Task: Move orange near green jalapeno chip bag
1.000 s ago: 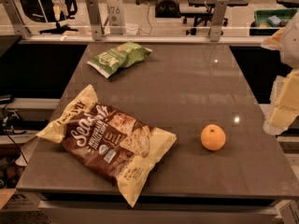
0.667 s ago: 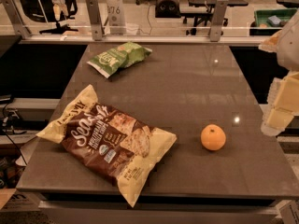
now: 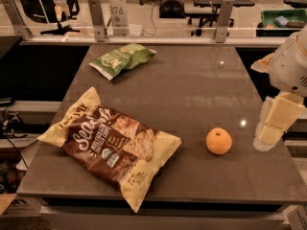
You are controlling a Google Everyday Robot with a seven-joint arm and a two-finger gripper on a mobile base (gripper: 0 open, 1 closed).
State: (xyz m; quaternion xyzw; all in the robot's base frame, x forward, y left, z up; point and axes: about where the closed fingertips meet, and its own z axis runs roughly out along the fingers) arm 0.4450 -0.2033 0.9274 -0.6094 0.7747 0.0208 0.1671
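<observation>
Orange round dimpled fruit (image 3: 218,141) seen lower right on dark grey tabletop (image 3: 192,90), well apart from small green jalapeno chip bag (image 3: 122,59) at upper left. Large brown-and-yellow chip bag (image 3: 112,150) laid lower left. Pale blocky gripper (image 3: 271,128) held at right edge, near fruit, not touching; fully open

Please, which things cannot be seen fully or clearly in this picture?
Camera view, gripper, right of the orange: its arm is cut off by the right edge.
Camera view, green jalapeno chip bag: lettering too small to read.
Camera view, table: surface under the brown chip bag is hidden by it.
</observation>
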